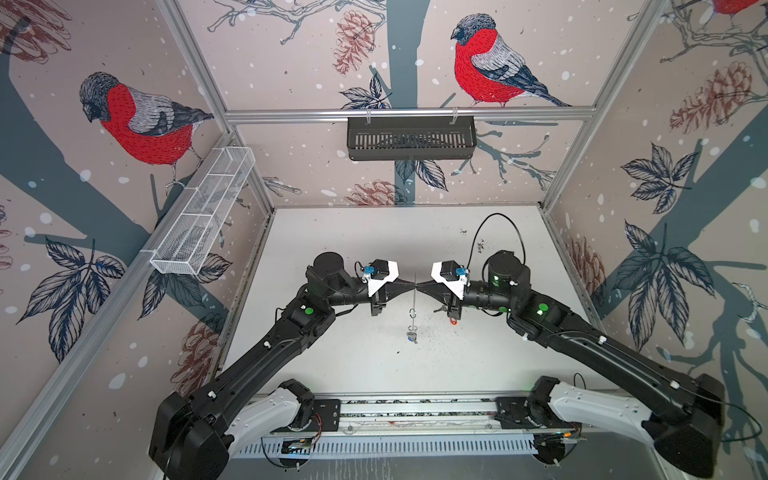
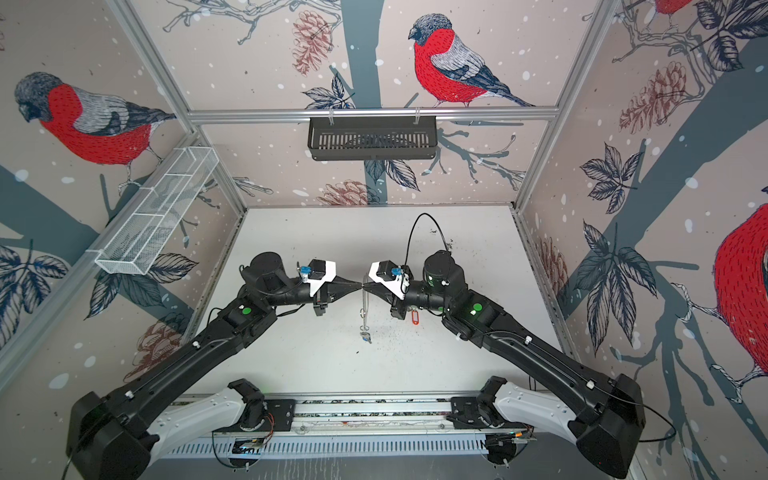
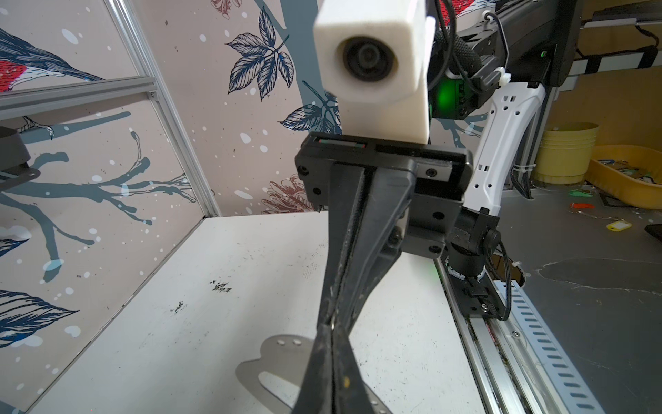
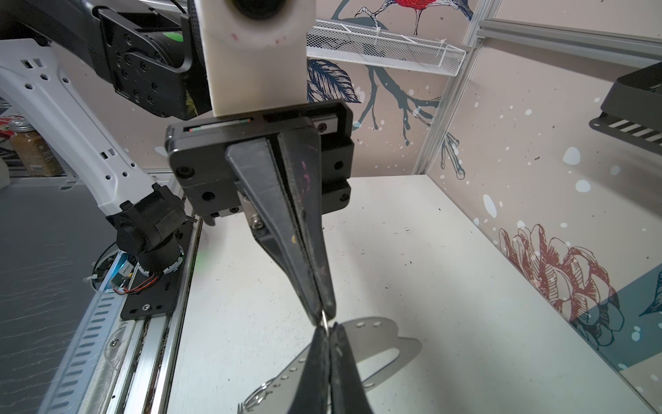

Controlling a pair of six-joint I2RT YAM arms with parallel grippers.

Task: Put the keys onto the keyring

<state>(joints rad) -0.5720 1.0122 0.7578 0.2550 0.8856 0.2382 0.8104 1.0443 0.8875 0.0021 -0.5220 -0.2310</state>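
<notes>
Dead centre, left gripper and right gripper clench the keyring tip-to-tip; uneven pull may twist it free, dropping blue-tag key at 6 o'clock.

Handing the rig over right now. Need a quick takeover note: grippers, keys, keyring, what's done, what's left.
Left gripper: shut on the keyring at its edge.
Right gripper: shut at the same spot, tip to tip with the left.
Keyring: hangs between them, edge-on in both top views.
Blue-tag keys: dangle from the keyring; looks done.
Red-tag keys: apart from the keyring, beneath the right wrist.
Left: free one gripper, fetch the red-tag keys, ring them on.
</notes>
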